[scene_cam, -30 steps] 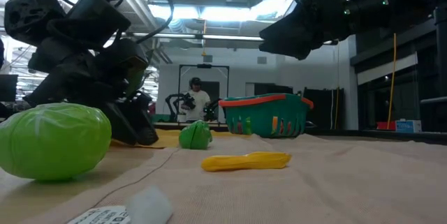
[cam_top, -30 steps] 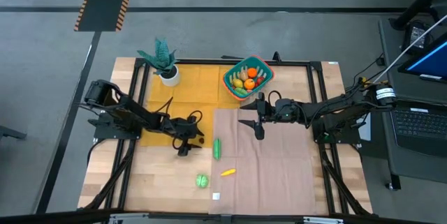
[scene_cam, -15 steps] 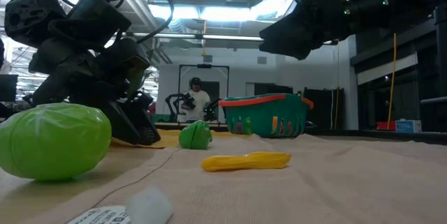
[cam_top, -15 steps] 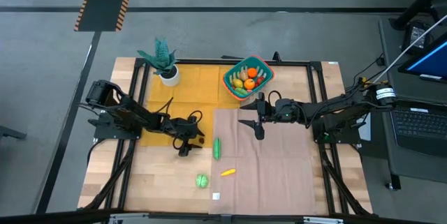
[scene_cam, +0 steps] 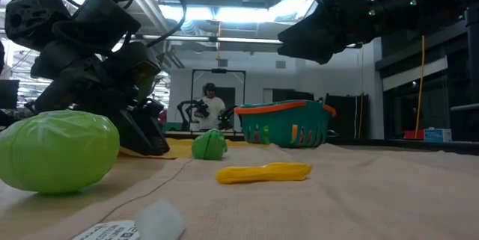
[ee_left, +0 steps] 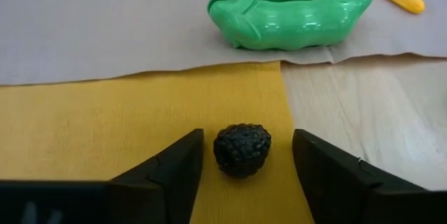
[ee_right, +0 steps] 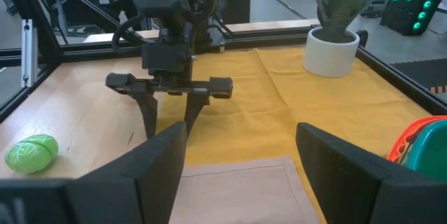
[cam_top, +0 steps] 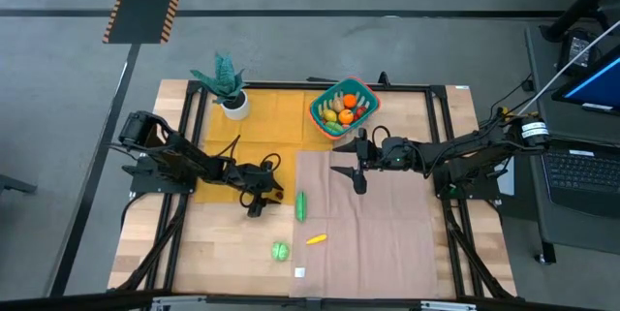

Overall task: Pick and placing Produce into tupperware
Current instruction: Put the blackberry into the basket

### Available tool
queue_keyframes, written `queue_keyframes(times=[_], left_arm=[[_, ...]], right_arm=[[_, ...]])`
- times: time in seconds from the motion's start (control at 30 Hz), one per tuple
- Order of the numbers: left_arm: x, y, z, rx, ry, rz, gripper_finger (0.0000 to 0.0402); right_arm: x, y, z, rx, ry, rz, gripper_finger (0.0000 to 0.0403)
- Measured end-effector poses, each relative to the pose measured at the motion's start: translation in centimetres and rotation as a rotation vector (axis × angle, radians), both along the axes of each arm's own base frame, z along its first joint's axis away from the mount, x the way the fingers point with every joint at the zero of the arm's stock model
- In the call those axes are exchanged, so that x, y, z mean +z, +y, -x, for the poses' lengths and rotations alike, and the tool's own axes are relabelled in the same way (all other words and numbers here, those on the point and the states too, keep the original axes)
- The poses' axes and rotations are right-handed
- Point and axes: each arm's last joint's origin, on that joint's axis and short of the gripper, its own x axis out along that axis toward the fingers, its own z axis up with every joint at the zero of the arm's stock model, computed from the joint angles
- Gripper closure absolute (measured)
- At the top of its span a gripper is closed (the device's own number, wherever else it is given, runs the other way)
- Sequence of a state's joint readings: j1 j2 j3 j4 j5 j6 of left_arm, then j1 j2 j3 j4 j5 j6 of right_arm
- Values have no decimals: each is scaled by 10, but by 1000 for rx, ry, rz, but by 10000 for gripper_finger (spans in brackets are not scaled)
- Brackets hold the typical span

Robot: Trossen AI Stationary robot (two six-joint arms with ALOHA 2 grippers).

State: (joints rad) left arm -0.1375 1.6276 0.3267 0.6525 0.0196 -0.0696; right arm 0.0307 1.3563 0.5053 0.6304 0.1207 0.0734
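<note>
A small dark bumpy berry (ee_left: 242, 149) lies on the yellow cloth (ee_left: 105, 126). My left gripper (cam_top: 265, 202) is open and low over that cloth, one finger on each side of the berry with a gap at both. A green pea pod (ee_left: 290, 18) lies just beyond, on the edge of the pale cloth (cam_top: 373, 233). A yellow piece (cam_top: 316, 239) and a round green piece (cam_top: 280, 250) lie nearer the front edge. The teal tupperware (cam_top: 344, 108) with its orange-red rim stands at the far middle and holds several produce pieces. My right gripper (cam_top: 351, 177) hangs open above the pale cloth, holding nothing.
A teal plant in a white pot (cam_top: 228, 88) stands at the far left of the yellow cloth. A small white tag (cam_top: 299, 272) lies by the front edge. A black frame rail (cam_top: 291, 86) runs around the table. A person (scene_cam: 212, 105) stands far behind in the room.
</note>
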Motion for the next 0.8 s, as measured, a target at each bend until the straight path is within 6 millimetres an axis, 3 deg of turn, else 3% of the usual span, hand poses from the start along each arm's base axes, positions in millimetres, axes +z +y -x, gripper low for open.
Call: queue_keyframes(times=[0.8], left_arm=[[0,3,0,16,3,6,286]], right_arm=[[0,0,0,-1,0,0,131]])
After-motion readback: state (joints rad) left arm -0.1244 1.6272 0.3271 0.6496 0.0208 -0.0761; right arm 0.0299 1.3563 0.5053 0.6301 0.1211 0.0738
